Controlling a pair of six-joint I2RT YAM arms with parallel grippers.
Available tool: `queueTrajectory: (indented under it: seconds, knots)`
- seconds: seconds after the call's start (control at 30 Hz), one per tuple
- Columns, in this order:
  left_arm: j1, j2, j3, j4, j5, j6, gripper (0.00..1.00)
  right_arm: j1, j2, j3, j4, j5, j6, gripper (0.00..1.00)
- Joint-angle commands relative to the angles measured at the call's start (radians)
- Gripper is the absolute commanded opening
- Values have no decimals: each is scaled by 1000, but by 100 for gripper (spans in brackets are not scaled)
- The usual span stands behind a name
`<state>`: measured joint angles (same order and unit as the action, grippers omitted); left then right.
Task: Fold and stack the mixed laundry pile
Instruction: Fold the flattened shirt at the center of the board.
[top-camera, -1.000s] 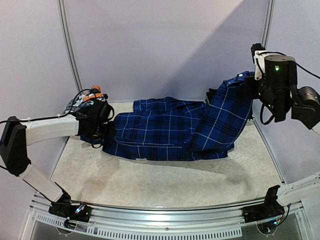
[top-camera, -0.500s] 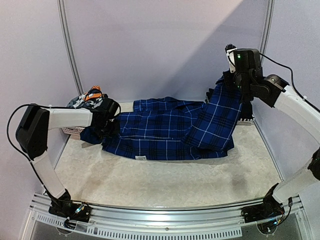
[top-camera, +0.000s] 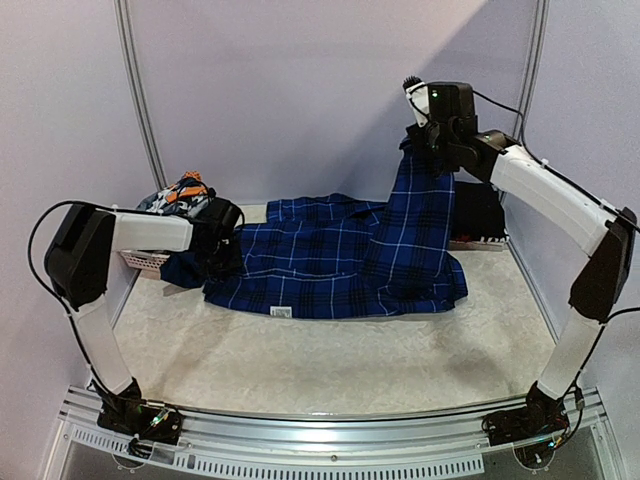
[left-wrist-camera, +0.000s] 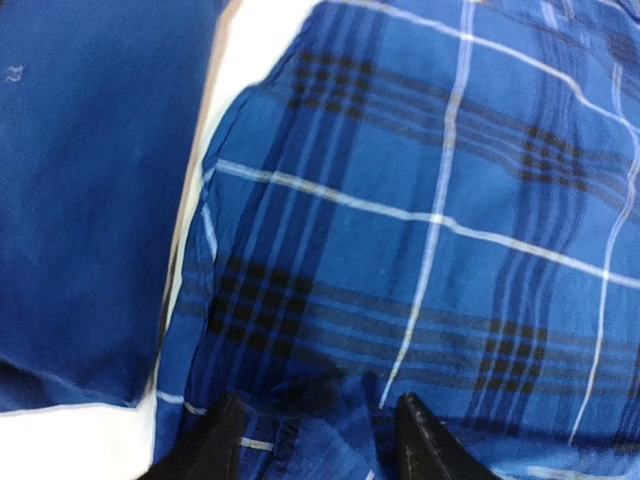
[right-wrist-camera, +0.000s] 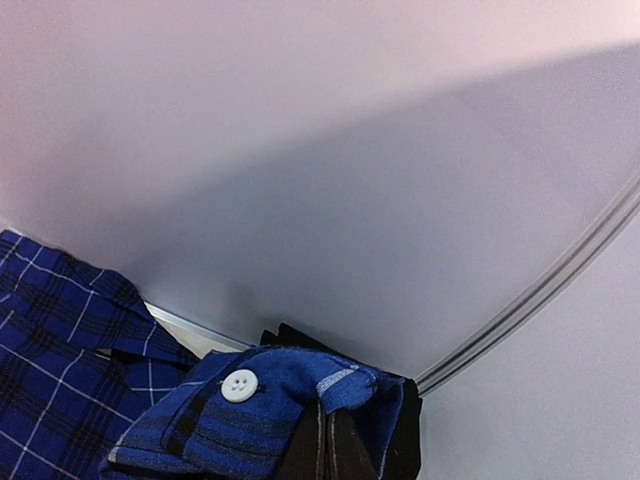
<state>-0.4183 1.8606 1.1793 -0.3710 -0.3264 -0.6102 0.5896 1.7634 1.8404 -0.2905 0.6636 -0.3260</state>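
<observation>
The blue plaid shirt (top-camera: 330, 255) lies spread across the back of the table, and in the left wrist view it fills most of the frame (left-wrist-camera: 450, 200). Its right sleeve hangs from my right gripper (top-camera: 418, 140), which is raised high near the back wall. In the right wrist view that gripper (right-wrist-camera: 322, 420) is shut on the buttoned cuff (right-wrist-camera: 250, 400). My left gripper (top-camera: 222, 255) rests at the shirt's left edge. Its fingers (left-wrist-camera: 215, 445) stand apart over a rumpled fold, gripper (left-wrist-camera: 318, 405) open. More laundry, grey, white and orange (top-camera: 180, 192), is heaped at the back left.
A pale lattice basket (top-camera: 140, 262) sits under the back-left heap. A plain dark blue garment (left-wrist-camera: 90, 200) lies beside the shirt's left edge. A black garment (top-camera: 480, 210) sits in the back right corner. Walls close in the table behind and at both sides.
My right arm has swung left, carrying the sleeve from the right wall towards the back centre. My left gripper has gone from shut to open at the shirt's left edge.
</observation>
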Motion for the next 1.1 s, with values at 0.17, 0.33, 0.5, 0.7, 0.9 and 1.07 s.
queueTrajectory:
  seconds: [0.17,0.33,0.5,0.7,0.9,1.07]
  knots:
    - [-69,-162,-86,184,-21,145,67,-24,143,71,213,-110,-300,0]
    - [-157,-195,-134,340,162,249,52,-54,238,188,228,-209,-344,0]
    - [-264,-109,-58,421,406,318,45,-62,336,369,87,-264,-269,0]
    - [-359,39,52,529,572,286,41,-62,312,346,21,-349,-165,0]
    - [-384,181,172,532,569,281,40,-63,271,305,-82,-427,-55,0]
    - [-380,274,256,498,538,295,39,-61,227,294,-201,-547,100,0]
